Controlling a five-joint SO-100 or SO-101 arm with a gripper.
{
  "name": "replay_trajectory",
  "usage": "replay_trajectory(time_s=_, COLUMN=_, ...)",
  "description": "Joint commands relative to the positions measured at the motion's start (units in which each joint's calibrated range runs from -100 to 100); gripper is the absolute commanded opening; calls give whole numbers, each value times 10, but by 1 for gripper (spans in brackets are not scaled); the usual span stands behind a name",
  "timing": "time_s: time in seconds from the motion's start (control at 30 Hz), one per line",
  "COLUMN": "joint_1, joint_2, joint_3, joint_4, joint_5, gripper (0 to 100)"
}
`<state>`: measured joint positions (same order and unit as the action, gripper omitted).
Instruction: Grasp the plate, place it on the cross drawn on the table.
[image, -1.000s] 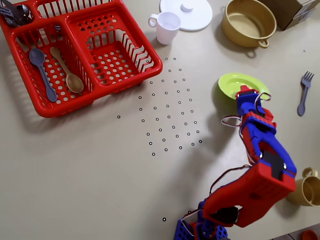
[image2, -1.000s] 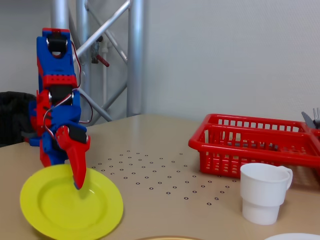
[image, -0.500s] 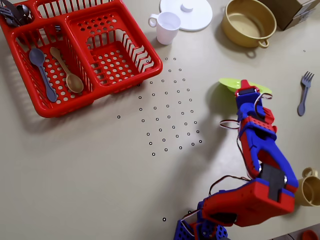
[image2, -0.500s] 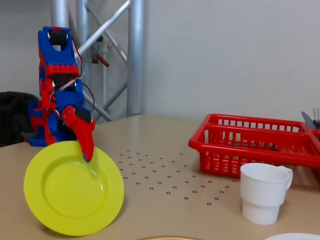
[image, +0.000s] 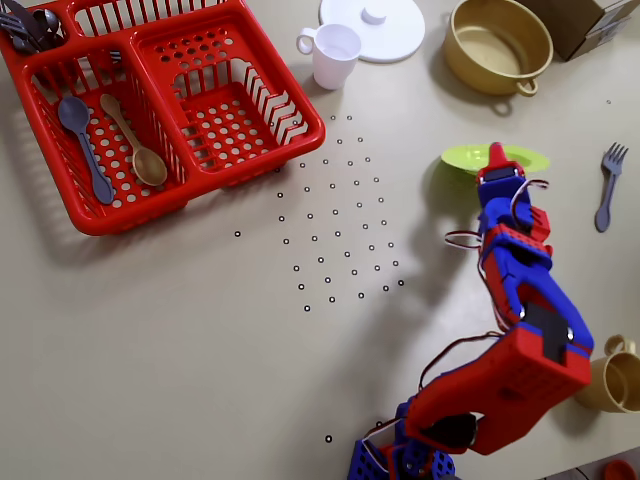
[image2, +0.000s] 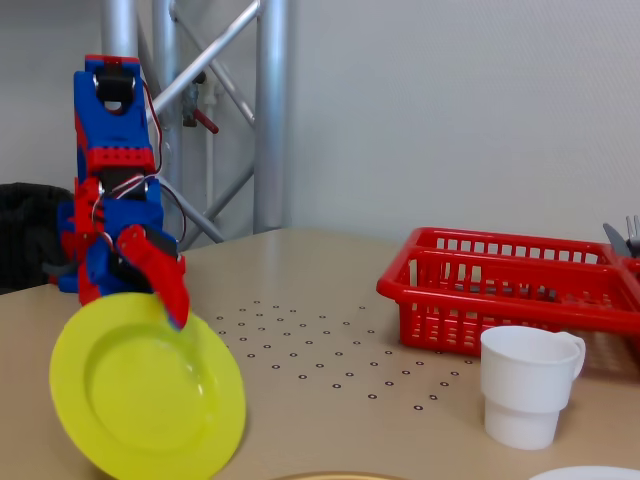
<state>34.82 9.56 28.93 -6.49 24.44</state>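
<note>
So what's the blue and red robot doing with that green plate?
The robot arm has its jaws closed on the rim of the lime-green plate, gripper. The plate stands tipped up almost on edge, and whether its bottom edge touches the beige table isn't clear. No cross shows, so it isn't placed yet.

Arm extended forward from its base, elbow raised, wrist pitched down. Gripper (image: 495, 157) (image2: 172, 305) clamped on the upper rim of the plate (image: 497, 158) (image2: 145, 395), red finger (image2: 170, 285) lying over the plate's face. Plate hangs tilted nearly on edge, carried by the jaws.
</note>
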Motion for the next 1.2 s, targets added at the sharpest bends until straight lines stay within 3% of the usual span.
replay_trajectory(time_s=0.0, joint_1=24, joint_2=-25, joint_3=12, joint_4=-47, joint_5=35, gripper=34)
replay_trajectory(time_s=0.2, joint_1=23, joint_2=8, joint_3=-2, joint_4=-62, joint_5=35, gripper=44)
replay_trajectory(time_s=0.67, joint_1=11, joint_2=105, joint_3=-20, joint_4=-63, joint_5=-10, gripper=48)
replay_trajectory(time_s=1.03, joint_1=6, joint_2=-54, joint_3=134, joint_4=-2, joint_5=-28, gripper=48)
replay_trajectory(time_s=1.17, joint_1=-6, joint_2=-108, joint_3=151, joint_4=43, joint_5=-42, gripper=44)
